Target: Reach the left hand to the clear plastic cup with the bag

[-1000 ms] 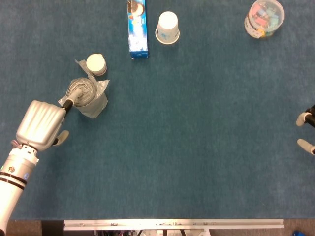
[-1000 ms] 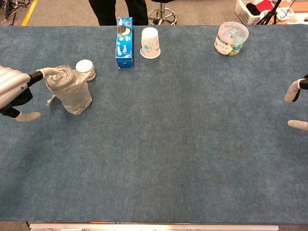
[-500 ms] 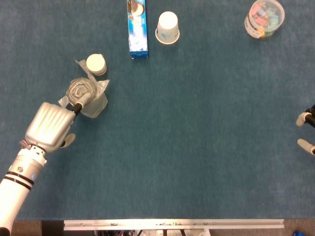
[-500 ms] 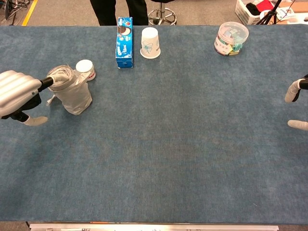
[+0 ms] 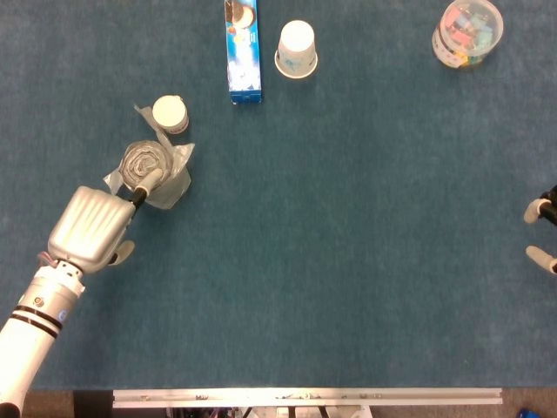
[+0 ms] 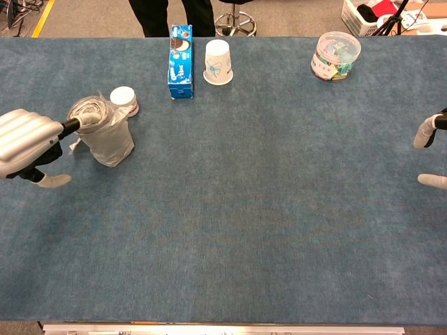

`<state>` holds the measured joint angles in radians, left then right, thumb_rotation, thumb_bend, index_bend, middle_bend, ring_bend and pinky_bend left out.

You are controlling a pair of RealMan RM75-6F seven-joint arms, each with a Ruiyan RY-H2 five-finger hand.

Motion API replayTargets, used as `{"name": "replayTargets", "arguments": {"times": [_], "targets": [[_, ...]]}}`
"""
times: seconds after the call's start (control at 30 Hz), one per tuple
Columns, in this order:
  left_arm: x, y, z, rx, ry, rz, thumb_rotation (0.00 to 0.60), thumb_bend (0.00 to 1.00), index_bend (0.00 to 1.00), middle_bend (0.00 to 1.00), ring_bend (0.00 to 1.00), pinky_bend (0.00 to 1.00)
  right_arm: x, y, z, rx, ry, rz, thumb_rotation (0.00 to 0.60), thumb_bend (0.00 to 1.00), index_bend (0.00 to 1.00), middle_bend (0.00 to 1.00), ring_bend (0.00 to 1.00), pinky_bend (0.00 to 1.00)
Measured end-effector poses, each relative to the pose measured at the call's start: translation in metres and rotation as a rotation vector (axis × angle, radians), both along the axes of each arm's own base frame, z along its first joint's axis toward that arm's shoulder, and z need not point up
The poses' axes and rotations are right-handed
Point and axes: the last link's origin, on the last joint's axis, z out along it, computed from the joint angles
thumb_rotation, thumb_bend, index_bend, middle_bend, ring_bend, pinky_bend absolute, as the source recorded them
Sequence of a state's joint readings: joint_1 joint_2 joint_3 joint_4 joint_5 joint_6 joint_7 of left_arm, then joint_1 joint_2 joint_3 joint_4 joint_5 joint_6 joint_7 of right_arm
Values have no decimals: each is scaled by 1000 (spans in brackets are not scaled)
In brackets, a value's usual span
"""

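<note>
The clear plastic cup with the bag (image 5: 155, 171) stands upright near the table's (image 5: 348, 261) left edge, just in front of a small white-lidded jar (image 5: 170, 113). The reach looks almost done: the left hand (image 5: 90, 228) lies beside the cup with a fingertip on its rim, thumb apart, gripping nothing, so the next move probably calls only for settling the fingers around the cup. At the table's right edge the right hand (image 5: 540, 235) shows only spread fingertips, holding nothing visible.
</note>
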<state>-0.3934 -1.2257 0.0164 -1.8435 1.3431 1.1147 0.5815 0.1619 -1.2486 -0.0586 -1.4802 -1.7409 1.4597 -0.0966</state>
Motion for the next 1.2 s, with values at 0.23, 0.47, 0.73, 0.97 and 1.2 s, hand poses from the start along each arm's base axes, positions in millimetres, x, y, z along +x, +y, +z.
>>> {"name": "replayTargets", "arguments": {"times": [0.23, 0.47, 0.73, 0.97, 1.2], "targets": [[4, 3, 1, 14, -8, -18, 600, 222, 74, 971, 742, 815, 0, 0, 0, 0, -1, 0, 600, 73, 514, 549, 371, 489], [-4, 1, -1, -8, 43, 2, 600, 221, 77, 972, 742, 815, 0, 0, 0, 2, 0, -2, 600, 73, 514, 549, 371, 489], [7, 3, 1, 7, 21, -24, 600, 221, 78, 972, 742, 815, 0, 0, -1, 5, 0, -2, 600, 73, 514, 549, 371, 489], [10, 5, 3, 16, 24, -32, 600, 221, 82, 973, 743, 815, 0, 0, 0, 3, -1, -1, 600, 73, 514, 549, 371, 489], [-2, 2, -2, -17, 61, 1, 600, 221, 98, 976, 746, 816, -1, -1, 0, 4, 0, -4, 600, 73, 514, 549, 371, 489]]}}
